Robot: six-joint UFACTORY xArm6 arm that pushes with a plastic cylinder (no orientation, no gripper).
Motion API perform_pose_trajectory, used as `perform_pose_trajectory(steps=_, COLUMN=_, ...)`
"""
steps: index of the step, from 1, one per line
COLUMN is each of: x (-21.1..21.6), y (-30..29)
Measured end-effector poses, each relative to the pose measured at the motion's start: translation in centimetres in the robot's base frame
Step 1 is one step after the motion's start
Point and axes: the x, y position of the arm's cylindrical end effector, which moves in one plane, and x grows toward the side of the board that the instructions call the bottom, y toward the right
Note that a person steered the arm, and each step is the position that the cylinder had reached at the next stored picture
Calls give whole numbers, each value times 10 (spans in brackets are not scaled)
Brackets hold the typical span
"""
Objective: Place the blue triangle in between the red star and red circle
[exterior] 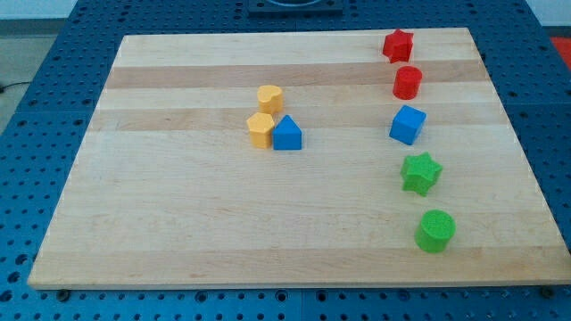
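Note:
The blue triangle (287, 134) lies near the middle of the wooden board (178, 232), touching a yellow hexagon (260, 128) on its left. The red star (398, 45) sits near the view's top right. The red circle (408, 82) is just below it, with a small gap between them. My tip does not show in the camera view.
A yellow heart-like block (270, 97) sits just above the yellow hexagon. Down the view's right run a blue cube (408, 124), a green star (421, 173) and a green circle (435, 231). The board lies on a blue perforated table.

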Motion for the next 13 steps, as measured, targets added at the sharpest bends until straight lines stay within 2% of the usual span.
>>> perform_pose_trajectory(steps=2, x=0, y=-122)
perform_pose_trajectory(steps=3, x=-2, y=-238)
perform_pose_trajectory(steps=4, x=-34, y=-321)
perform_pose_trajectory(steps=6, x=-161, y=-332)
perform_pose_trajectory(steps=9, x=-297, y=-333)
perform_pose_trajectory(steps=10, x=-324, y=-326)
perform_pose_trajectory(steps=11, x=-330, y=-308)
perform_pose_trajectory(steps=13, x=-329, y=-315)
